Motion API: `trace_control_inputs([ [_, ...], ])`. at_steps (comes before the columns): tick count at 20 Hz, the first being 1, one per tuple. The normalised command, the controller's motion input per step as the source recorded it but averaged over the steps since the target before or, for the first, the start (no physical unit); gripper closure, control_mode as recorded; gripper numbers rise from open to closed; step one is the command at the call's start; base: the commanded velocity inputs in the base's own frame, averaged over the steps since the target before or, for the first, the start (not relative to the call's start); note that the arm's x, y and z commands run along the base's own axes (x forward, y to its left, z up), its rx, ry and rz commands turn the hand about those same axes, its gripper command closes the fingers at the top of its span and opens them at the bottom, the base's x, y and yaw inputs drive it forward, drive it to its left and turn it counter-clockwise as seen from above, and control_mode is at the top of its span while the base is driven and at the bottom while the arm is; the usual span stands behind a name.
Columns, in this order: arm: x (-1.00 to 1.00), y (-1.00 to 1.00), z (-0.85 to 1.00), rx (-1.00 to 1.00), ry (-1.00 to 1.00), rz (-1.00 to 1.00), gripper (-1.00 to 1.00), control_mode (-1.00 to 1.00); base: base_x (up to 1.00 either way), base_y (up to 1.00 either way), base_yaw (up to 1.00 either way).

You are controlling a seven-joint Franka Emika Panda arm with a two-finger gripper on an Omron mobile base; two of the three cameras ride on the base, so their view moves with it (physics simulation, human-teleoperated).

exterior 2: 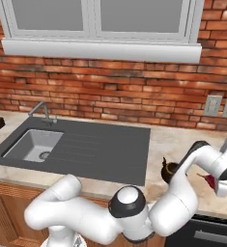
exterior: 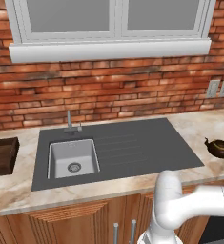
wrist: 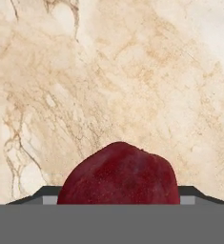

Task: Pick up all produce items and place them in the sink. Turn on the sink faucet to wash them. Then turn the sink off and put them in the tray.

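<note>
The produce item [wrist: 119, 174], a small dark-red rounded piece, lies on the marble counter. My gripper [wrist: 118, 196] is down over it, one finger tip on each side and close against its flanks, the jaws still wide. From the right base camera the same produce item [exterior 2: 209, 180] peeks out beside the gripper [exterior 2: 213, 186] at the counter's far right. The sink [exterior: 61, 150] with its faucet [exterior: 69, 122] sits far to the left. The dark wooden tray [exterior: 1, 155] lies past it at the left edge.
A dark brown teapot [exterior: 219, 148] stands on the counter right of the ribbed drainboard [exterior: 132, 147], and my forearm passes close by the teapot [exterior 2: 170, 170]. A brick wall with outlets [exterior 2: 213, 105] and a window backs the counter.
</note>
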Motion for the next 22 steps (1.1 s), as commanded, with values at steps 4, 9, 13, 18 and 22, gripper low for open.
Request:
trace_control_inputs([
  [4,-0.14,0.94,0.13,-0.08,-0.07,0.11,1.0,-1.0,0.0,0.0,0.0],
  [9,0.0,0.91,0.51,-0.15,-0.14,0.09,1.0,-1.0,0.0,0.0,0.0],
  [13,0.0,0.69,0.84,-0.22,-0.28,0.05,1.0,-1.0,0.0,0.0,0.0],
  [18,-0.06,0.65,0.71,-0.23,-0.23,0.06,1.0,-1.0,0.0,0.0,0.0],
  [22,-0.13,0.58,0.72,-0.22,-0.12,0.09,1.0,-1.0,0.0,0.0,0.0],
])
